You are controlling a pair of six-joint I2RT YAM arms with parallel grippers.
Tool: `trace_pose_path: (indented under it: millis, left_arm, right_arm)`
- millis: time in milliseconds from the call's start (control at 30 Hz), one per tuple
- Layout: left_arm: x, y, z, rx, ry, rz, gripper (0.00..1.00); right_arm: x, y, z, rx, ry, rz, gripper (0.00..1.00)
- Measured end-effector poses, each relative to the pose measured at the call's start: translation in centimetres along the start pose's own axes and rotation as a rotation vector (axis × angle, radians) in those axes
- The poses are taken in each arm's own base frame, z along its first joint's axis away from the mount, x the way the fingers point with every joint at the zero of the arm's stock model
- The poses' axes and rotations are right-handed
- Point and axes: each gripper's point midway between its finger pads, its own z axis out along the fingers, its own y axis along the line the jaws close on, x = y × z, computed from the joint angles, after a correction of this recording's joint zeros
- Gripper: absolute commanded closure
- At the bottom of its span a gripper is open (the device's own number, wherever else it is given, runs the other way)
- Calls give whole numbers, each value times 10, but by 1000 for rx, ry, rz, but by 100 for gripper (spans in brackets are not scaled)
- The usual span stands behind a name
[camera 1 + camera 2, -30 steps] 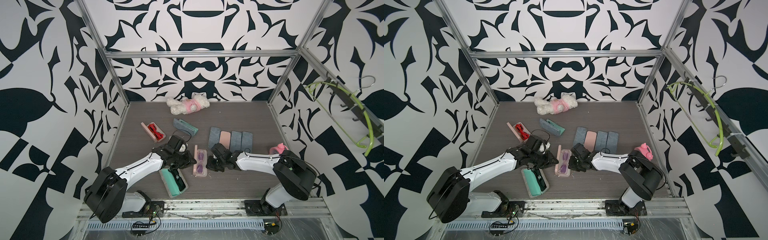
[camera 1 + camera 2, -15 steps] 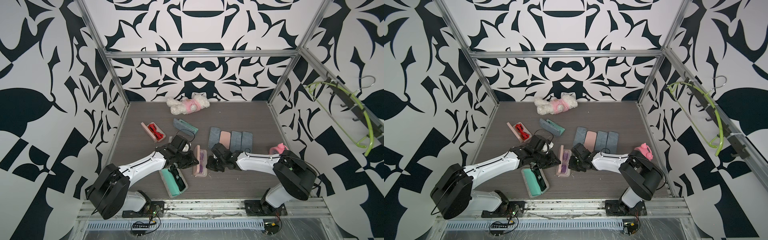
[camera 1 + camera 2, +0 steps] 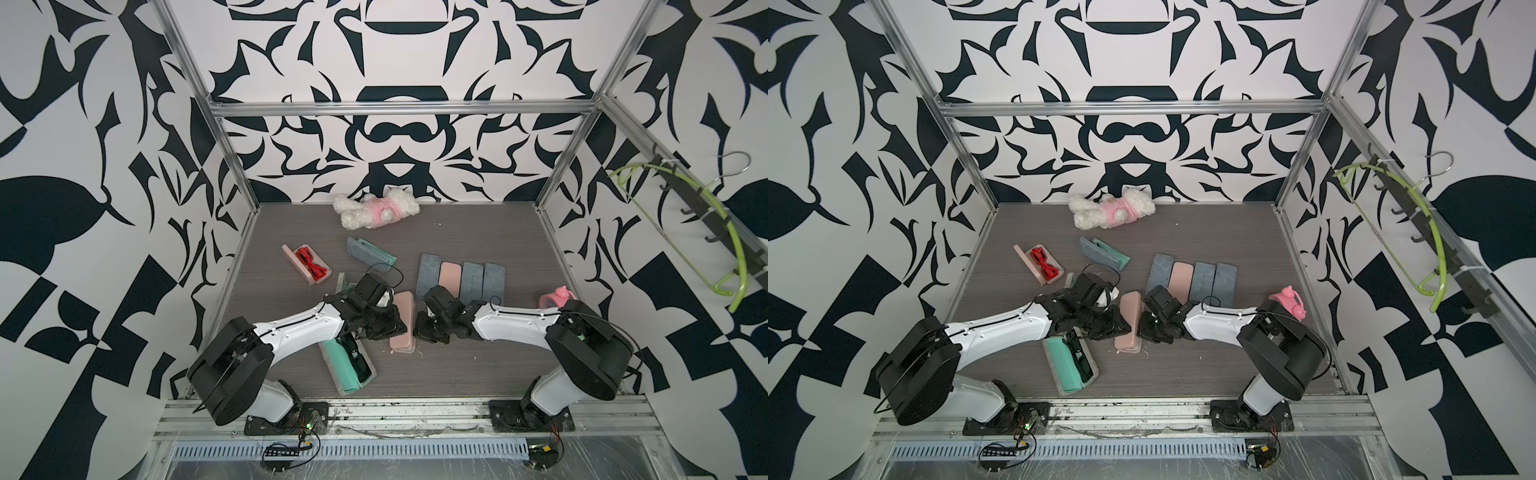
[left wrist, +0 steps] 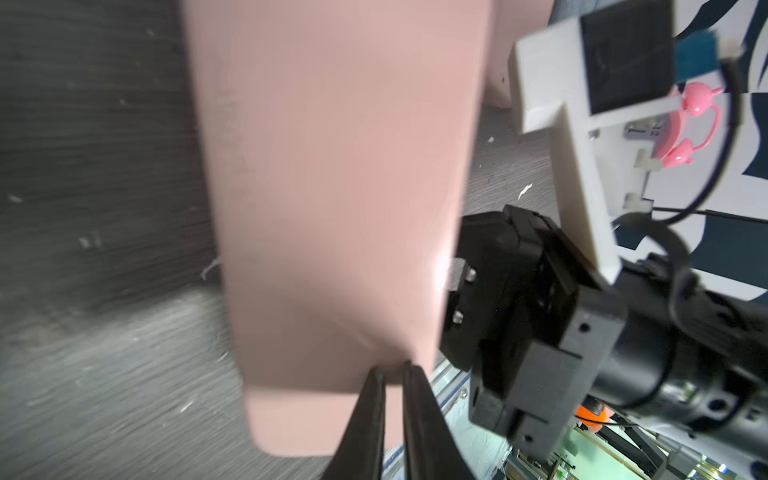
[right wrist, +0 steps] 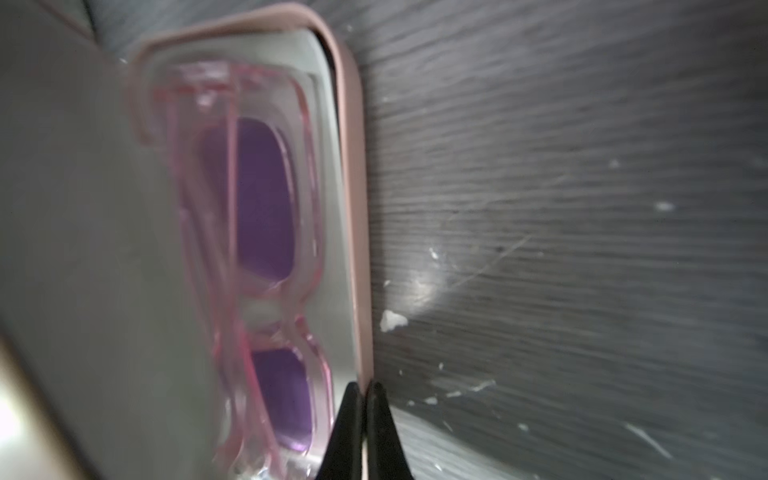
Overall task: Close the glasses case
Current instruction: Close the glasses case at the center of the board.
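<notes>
Just beside the open mint glasses case [image 3: 338, 365] lies the pink glasses case [image 3: 402, 328], its lid [image 4: 332, 187] tilted low over pink-framed, purple-lensed glasses [image 5: 266, 199], not quite shut. The left gripper [image 4: 390, 374] pinches the lid's edge; the right gripper [image 5: 365, 388], on the side away from the mint case, pinches the base rim [image 5: 353, 208]

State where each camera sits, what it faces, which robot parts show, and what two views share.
Top views: high at the front, looking down at the table; left arm and right arm show.
Left wrist: on its arm, along the left gripper at the pink case; right arm beyond.
Right wrist: on its arm, along the right gripper at the case's rim and glasses.
Shared: pink case, in both wrist views.
</notes>
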Motion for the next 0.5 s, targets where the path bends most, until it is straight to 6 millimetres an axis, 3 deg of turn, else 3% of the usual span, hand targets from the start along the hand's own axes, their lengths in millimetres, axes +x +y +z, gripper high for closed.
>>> trace_pose_path:
  millis: [367,500]
  left_arm:
    - [1,-3,8,26,22,-21,84]
    - [2,0,9,21,26,-33,77]
  right_arm:
    - [0,0,0,1,1,-2,94]
    - [0,0,0,1,1,-3,93]
